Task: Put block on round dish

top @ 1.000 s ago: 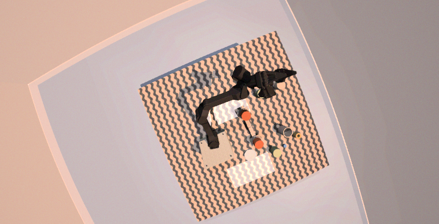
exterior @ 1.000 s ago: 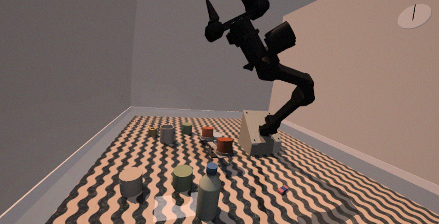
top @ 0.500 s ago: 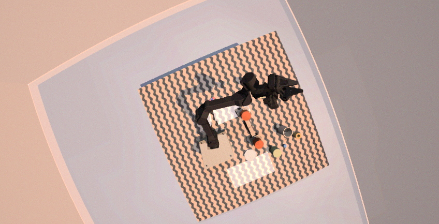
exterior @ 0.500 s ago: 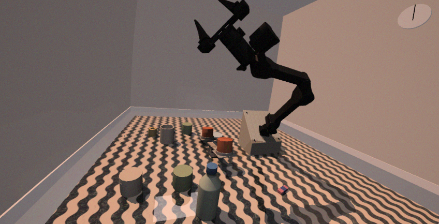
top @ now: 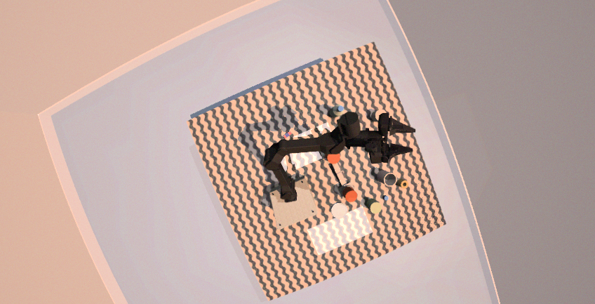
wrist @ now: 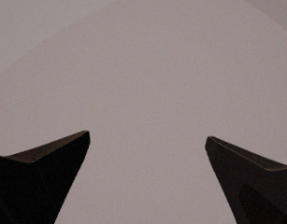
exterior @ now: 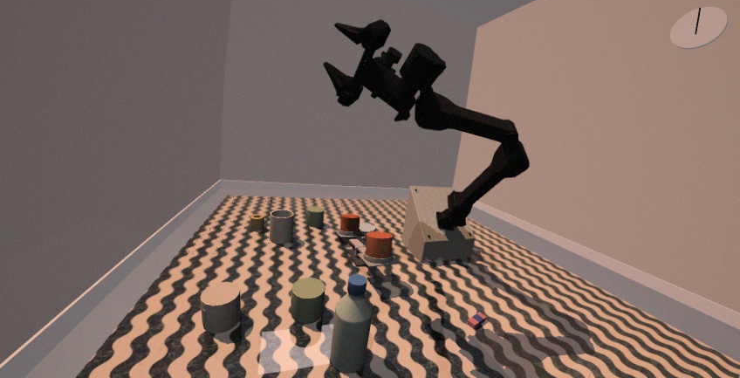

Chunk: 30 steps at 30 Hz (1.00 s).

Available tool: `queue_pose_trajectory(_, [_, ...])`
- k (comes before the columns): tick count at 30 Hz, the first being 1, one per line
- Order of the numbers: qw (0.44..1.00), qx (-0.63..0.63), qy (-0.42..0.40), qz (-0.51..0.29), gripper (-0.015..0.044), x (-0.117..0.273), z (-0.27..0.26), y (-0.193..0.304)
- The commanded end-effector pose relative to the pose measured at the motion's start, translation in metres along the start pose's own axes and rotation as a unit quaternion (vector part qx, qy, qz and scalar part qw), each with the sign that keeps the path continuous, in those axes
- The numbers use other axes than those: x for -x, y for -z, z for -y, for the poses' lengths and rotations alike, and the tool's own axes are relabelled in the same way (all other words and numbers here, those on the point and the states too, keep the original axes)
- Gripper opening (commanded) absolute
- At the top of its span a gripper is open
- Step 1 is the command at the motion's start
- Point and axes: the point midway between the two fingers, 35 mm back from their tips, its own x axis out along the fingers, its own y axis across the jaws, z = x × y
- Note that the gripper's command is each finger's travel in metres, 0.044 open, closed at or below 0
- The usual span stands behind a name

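Two identical orange-red cups stand on the ends of a small balance (top: 341,177). One cup (top: 333,157) (exterior: 379,245) is on the end nearer the bottle, partly beside the arm in the top view. The other cup (top: 351,195) (exterior: 350,223) is on the end near the pale round dish (top: 339,210) (exterior: 367,227). The nearer pan casts a separate shadow and looks raised; the exact tilt is hard to tell. No block shows under either cup. The gripper (top: 412,140) (exterior: 331,44) (wrist: 149,135) is open and empty, high above the table, pointing away from the base.
A bottle (exterior: 351,333), a green cylinder (exterior: 307,300) and a greyish cylinder (exterior: 220,307) stand on one side. A grey hollow cup (top: 389,179) (exterior: 281,229), a yellow ring-topped piece (top: 403,184) and another green cylinder (top: 375,207) stand beyond the balance. A small red-blue piece (exterior: 476,320) lies apart.
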Motion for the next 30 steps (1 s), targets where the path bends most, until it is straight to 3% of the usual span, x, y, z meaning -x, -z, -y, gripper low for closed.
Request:
queue_pose_trajectory(1, [0.998,0.048,0.028,-0.011,0.044,-0.001,0.019,-0.005])
queue_pose_trajectory(15, [0.958,0.236,0.143,-0.077,0.044,0.002,0.099,-0.033])
queue_pose_trajectory(30, [0.86,0.393,0.253,-0.205,0.044,0.035,0.191,-0.07])
